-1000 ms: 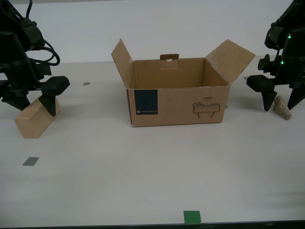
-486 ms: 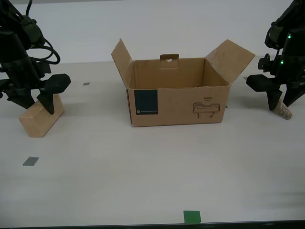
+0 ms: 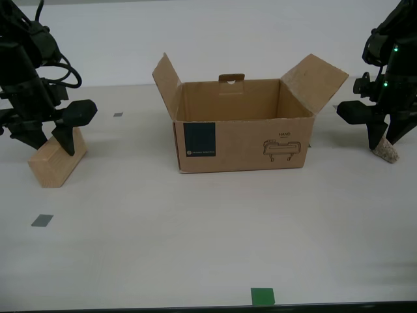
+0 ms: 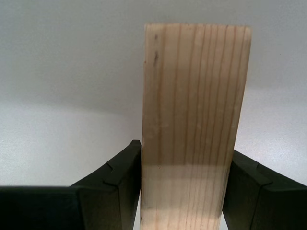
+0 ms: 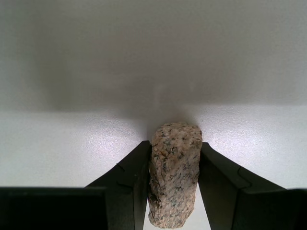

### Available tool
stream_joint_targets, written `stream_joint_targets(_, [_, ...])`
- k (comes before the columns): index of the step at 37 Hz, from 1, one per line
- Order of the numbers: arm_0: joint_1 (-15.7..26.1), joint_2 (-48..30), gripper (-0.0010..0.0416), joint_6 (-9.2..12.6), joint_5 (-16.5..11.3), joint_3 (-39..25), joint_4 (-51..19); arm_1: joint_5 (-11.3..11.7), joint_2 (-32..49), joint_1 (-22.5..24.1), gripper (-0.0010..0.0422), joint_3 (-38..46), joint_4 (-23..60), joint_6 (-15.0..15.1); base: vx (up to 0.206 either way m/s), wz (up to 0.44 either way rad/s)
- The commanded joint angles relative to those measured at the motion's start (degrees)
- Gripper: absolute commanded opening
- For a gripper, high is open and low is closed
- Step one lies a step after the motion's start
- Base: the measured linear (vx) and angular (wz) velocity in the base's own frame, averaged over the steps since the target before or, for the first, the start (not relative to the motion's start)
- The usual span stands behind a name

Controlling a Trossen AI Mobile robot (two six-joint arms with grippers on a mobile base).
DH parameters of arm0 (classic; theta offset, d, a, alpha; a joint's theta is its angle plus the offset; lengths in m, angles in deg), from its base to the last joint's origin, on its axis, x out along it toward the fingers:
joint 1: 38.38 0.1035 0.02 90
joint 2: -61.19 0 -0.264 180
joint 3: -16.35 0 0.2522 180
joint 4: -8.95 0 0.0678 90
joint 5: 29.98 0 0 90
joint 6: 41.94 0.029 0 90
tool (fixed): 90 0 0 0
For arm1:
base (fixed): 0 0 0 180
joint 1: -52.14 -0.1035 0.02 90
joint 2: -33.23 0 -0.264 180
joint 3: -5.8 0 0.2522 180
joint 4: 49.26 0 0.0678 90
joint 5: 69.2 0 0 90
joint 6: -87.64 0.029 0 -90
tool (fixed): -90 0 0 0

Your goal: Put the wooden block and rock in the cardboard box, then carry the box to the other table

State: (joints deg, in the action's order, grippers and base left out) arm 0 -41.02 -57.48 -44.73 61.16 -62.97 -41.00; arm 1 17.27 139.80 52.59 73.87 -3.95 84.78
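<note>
both grippers have something between their jaws right now. my first gripper [image 5: 173, 191] is clamped on the rock [image 5: 174, 178], a speckled grey-pink lump with a jaw pressed against each side, its lower end poking out past the fingertips. in the exterior view that same gripper [image 3: 383, 138] sits at the exterior view's right, with the rock [image 3: 386, 151] peeking out just under the black fingers and down at the table surface; can't tell if it's actually touching or a hair off it.

my second gripper [image 4: 182, 191] is closed on the wooden block [image 4: 194, 120], jaws flat against its two long sides, grain running lengthwise away from the camera. in the exterior view this gripper [image 3: 49, 140] is at the exterior view's left, and the block [image 3: 55, 162] looks tilted, one end up in the fingers and the lower end down on the table [image 3: 195, 235].

between the two arms, well apart from both, the cardboard box [image 3: 241, 140] stands open with its flaps spread out, the dark blue label and the line drawing facing the camera. nothing visible inside from this angle. a few small grey and green tape marks dot the pale surface in front of it.
</note>
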Motion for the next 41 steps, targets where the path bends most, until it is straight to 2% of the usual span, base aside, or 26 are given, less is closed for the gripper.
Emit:
stream_joint_targets(1, [0.1, -0.1, -0.0003, 0.5, 0.0, 0.0, -0.2, -0.2, 0.0, 0.0, -0.0001, 0.0, 0.3, -0.2, 0.0, 0.0])
stream_joint_targets(8, [0.1, 0.4, 0.0, 0.9, 0.0, 0.0, -1.3, -0.2, 0.0, 0.0, -0.0001, 0.2, 1.8, -0.1, 0.0, 0.0])
stream_joint_targets(16, [0.0, 0.6, -0.0001, 0.9, 0.0, 0.0, -3.0, -3.6, -0.1, 0.0, -0.0001, 1.7, 4.4, 0.0, 0.0, 0.0])
stream_joint_targets(28, [0.1, 1.7, -0.0001, 1.1, 0.0, 0.0, -3.7, -3.6, -2.3, 0.0, -0.0001, 5.0, 6.1, 0.7, 0.0, 0.0])
stream_joint_targets(41, [0.1, 10.7, -0.0001, 1.6, 0.0, 0.0, -5.2, -3.6, -8.6, 0.0, -0.0001, 7.5, 8.4, 1.2, 0.0, 0.0])
